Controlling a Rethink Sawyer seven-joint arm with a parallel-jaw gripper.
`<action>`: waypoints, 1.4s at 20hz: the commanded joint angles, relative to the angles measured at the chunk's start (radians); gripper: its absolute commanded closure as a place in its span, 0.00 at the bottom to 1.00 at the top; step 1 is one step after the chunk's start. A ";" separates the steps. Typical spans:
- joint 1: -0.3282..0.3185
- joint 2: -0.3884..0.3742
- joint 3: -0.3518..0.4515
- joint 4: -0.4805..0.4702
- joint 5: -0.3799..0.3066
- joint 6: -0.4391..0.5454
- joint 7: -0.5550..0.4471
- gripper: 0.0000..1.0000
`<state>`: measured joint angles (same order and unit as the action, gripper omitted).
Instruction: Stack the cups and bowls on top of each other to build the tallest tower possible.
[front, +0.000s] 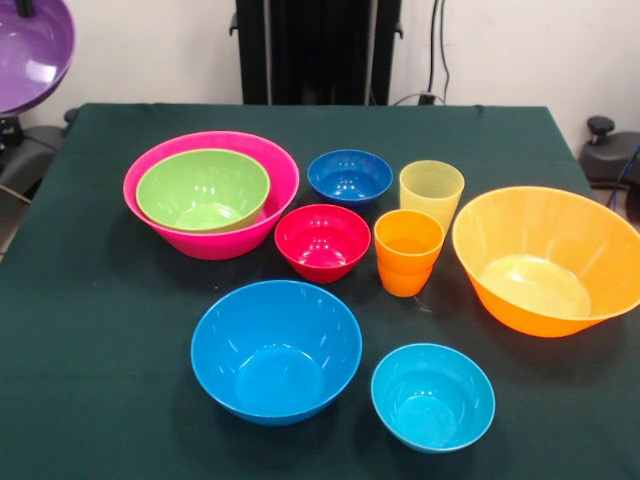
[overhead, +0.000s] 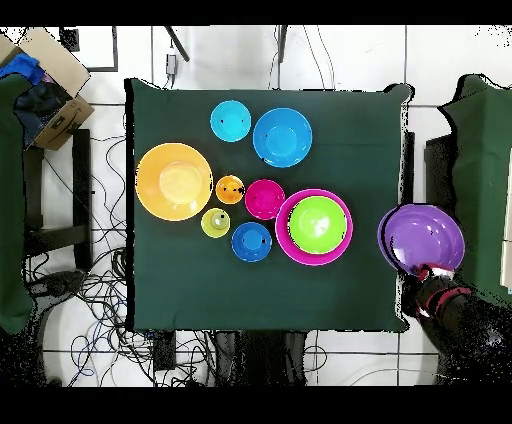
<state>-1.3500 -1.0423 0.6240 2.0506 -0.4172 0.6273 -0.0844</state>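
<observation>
Count on the green-clothed bench (front: 90, 330): seven bowls and two cups, plus an eighth bowl held off the bench. All nine on the bench stand upright, mouths up, axes vertical. In the front view, the large pink bowl (front: 255, 232) sits far left with the lime green bowl (front: 203, 188) nested inside it, the only stacking so far. Right of it stand the small dark blue bowl (front: 349, 177) and, nearer, the small red bowl (front: 322, 241). The pale yellow cup (front: 431, 194) stands behind the shorter orange cup (front: 408, 251), the two just beside each other. The large orange bowl (front: 545, 259) is at the right. Nearest the camera are the sky blue bowl (front: 276, 350) and, to its right, the small cyan bowl (front: 432, 396). The purple bowl (overhead: 424, 237) hangs beyond the bench's edge, tilted in the front view at the top left corner. The gripper (overhead: 436, 274) is at its rim; the fingers are closed on it.
</observation>
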 joint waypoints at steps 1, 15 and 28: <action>0.020 -0.025 -0.025 0.087 -0.003 -0.081 0.214 1.00; 0.076 0.080 -0.091 0.183 0.140 -0.118 0.428 1.00; 0.222 0.306 -0.225 0.144 0.203 -0.278 0.631 1.00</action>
<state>-1.1850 -0.8231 0.4473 2.1661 -0.2435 0.3696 0.2895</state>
